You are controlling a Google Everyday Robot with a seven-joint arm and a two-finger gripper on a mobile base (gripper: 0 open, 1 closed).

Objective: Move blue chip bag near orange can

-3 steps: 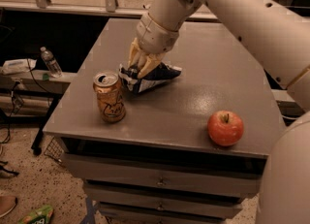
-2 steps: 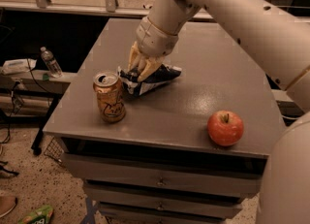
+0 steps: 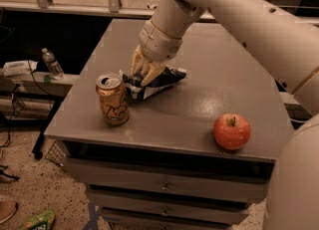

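The blue chip bag [image 3: 162,80] lies crumpled on the grey table [image 3: 199,104], just right of and behind the orange can [image 3: 112,99], almost touching it. The can stands upright near the table's front left corner. My gripper [image 3: 143,73] comes down from the upper right. Its pale fingers [image 3: 150,74] are opening at the left end of the bag, right beside the can's top. The fingers hide part of the bag.
A red apple [image 3: 232,131] sits near the table's front right edge. The table has drawers [image 3: 164,186] below its front. A plastic water bottle [image 3: 52,63] stands on a low shelf to the left. My arm [image 3: 239,10] spans the upper right.
Almost nothing has moved. The gripper stays on the bag beside the can; the wrist has shifted only slightly.
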